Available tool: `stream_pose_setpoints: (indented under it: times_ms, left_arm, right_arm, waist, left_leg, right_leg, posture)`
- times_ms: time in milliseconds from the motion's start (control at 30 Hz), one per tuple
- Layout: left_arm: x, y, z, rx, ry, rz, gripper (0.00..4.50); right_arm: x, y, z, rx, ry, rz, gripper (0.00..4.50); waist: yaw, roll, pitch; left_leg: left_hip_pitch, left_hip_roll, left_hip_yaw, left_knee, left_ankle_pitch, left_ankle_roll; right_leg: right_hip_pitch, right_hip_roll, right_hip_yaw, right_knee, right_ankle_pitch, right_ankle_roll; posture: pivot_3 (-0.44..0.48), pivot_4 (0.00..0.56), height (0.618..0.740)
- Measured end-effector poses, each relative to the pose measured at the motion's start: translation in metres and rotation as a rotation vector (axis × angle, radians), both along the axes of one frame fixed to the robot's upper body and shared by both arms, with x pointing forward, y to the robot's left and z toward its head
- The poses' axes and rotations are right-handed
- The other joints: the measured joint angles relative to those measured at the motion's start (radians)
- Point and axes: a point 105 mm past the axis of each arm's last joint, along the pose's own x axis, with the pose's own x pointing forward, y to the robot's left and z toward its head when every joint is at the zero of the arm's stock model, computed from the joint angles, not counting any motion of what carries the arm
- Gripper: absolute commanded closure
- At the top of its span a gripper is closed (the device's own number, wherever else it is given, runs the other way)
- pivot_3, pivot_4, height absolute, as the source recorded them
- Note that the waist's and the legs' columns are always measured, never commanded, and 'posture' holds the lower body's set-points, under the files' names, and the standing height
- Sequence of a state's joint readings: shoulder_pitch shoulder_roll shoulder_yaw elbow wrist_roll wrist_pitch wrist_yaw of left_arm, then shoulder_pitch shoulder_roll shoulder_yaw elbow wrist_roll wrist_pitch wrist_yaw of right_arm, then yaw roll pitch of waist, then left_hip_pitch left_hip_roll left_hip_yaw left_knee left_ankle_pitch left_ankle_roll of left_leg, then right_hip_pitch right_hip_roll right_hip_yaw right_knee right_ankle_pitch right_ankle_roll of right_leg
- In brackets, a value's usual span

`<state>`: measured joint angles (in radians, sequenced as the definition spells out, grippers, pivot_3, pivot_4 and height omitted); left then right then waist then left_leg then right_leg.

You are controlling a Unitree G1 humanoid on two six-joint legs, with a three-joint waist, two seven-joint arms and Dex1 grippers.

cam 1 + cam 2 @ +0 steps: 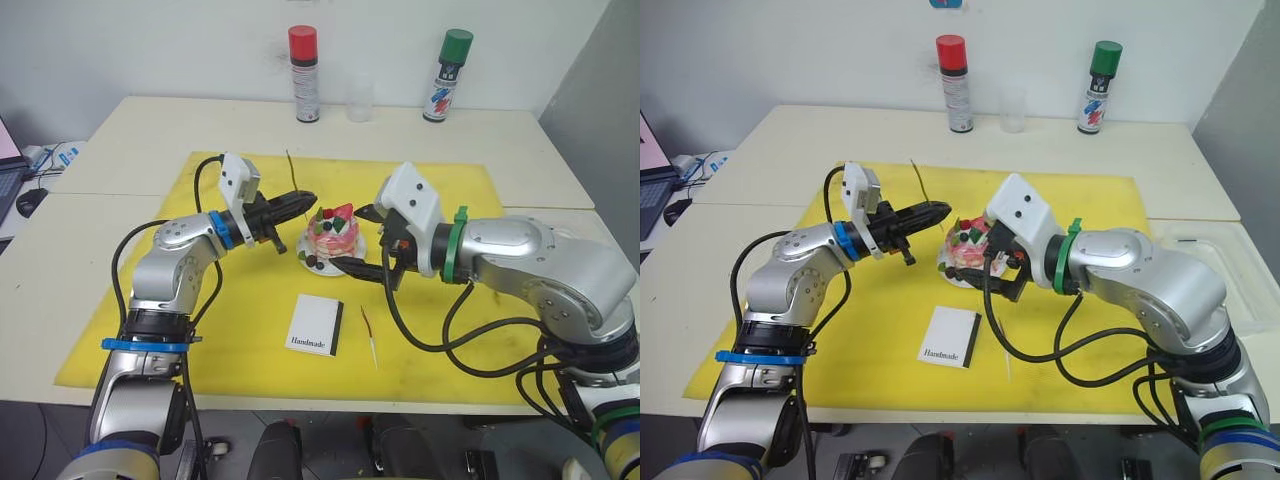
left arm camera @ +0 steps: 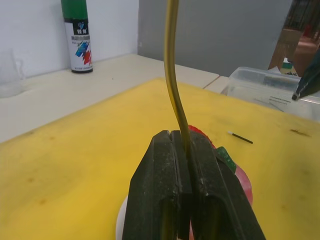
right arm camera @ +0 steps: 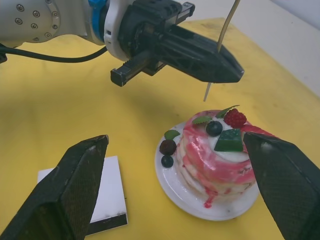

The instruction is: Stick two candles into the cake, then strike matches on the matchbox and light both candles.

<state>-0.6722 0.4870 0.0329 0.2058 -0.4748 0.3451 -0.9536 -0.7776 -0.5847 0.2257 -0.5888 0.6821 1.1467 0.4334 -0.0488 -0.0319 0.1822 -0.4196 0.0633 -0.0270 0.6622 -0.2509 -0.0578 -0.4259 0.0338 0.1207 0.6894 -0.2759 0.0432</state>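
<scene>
Pale table (image 1: 150,130), yellow mat (image 1: 440,190) spread across it, red-capped spray can (image 1: 304,74), clear cup (image 1: 360,100) and green-capped spray can (image 1: 447,76) at far edge, clear plastic tub (image 1: 1200,245) at right.

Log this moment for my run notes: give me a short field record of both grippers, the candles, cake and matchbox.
left gripper: shut on the thin yellowish candle, held upright above the cake, pale tip not yet in it
right gripper: open, fingers either side of the plate, holding nothing
cake: small round pink-and-white cake on a white plate, no candle in it
other candle: thin dark reddish candle lying on the yellow mat, beside the matchbox
matchbox: flat white box with "Handmade" lettering, lying flat on the mat
</scene>
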Motion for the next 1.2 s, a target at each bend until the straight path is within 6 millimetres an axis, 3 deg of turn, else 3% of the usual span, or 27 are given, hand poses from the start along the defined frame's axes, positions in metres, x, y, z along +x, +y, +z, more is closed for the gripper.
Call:
stream_pose_setpoints:
  times_ms: [1200]
  left_arm:
    - [0.012,-0.006,-0.017,0.000,0.014,0.016,4.50]
  right_arm:
    - [-0.006,0.002,-0.002,-0.002,0.001,0.010,0.01]
  waist:
    - [-0.001,0.000,0.000]
  left_leg:
    - [0.000,0.000,-0.001,0.000,0.000,0.000]
  right_leg:
    - [0.000,0.000,0.000,0.001,0.000,0.000]
  posture:
    - [0.000,0.150,0.704]
